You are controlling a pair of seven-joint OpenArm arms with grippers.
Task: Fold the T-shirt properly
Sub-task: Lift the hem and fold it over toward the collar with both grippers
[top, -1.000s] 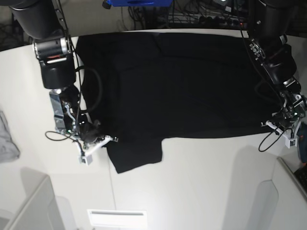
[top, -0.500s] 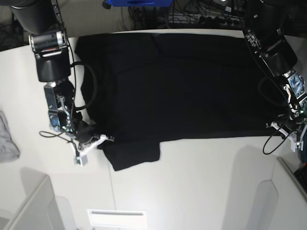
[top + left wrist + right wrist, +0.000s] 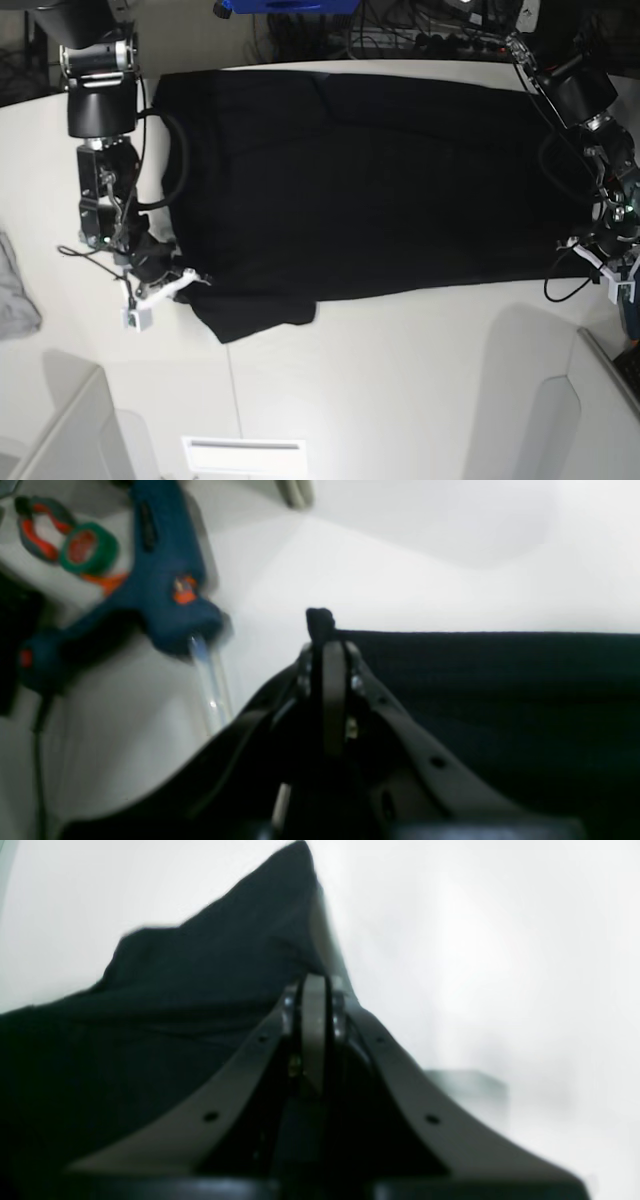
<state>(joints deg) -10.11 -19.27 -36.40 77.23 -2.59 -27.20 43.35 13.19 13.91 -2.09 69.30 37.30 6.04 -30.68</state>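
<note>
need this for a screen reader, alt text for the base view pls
A black T-shirt lies spread on a white table, each near corner pinched by a shut end effector: right end effector, left end effector. A grey cloth sits at the image's left edge.

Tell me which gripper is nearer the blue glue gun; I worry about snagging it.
Left. The left gripper, shut on the T-shirt corner, sits just beside the glue gun. The right gripper holds the opposite corner, the shirt's full width away.

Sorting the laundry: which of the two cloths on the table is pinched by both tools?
The large black T-shirt, spread across the table, with each tool at a near corner; the small grey cloth lies untouched at the edge.
</note>
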